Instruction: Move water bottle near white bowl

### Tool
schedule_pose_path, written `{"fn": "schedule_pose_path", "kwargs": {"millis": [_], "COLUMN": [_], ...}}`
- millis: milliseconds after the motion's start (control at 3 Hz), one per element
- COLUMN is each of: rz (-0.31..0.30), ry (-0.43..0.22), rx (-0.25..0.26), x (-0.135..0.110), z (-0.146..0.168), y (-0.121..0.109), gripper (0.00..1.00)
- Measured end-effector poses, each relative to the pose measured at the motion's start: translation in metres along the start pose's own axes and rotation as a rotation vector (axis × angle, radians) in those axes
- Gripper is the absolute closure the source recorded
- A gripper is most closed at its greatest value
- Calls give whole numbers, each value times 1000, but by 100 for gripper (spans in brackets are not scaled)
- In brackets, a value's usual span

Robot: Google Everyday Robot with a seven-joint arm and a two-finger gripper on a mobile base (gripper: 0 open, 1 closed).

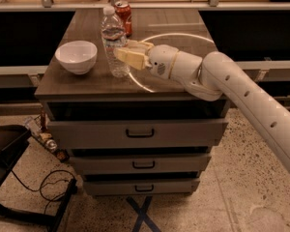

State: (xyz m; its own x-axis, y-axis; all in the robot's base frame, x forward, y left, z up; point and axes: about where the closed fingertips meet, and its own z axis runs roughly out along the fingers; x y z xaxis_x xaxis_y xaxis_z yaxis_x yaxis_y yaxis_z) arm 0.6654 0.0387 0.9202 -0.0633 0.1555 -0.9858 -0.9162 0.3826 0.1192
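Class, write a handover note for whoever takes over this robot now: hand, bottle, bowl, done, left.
Hand: at the middle of the tall clear ribbed plastic water bottle, on the arm's side.
Bottle: upright on the wooden cabinet top, a gap from the round white bowl; red soda can behind it.
Done: hand is at the bottle.
Left: bring bottle beside bowl, release.
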Motion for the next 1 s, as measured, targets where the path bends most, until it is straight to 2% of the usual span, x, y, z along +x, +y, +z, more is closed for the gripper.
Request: {"fn": "schedule_pose_path", "kwargs": {"millis": [667, 1000], "rz": [46, 83], "ry": [15, 16], "rx": [8, 38], "x": [19, 28], "z": [3, -1], "y": [2, -5], "gripper": [100, 100]}}
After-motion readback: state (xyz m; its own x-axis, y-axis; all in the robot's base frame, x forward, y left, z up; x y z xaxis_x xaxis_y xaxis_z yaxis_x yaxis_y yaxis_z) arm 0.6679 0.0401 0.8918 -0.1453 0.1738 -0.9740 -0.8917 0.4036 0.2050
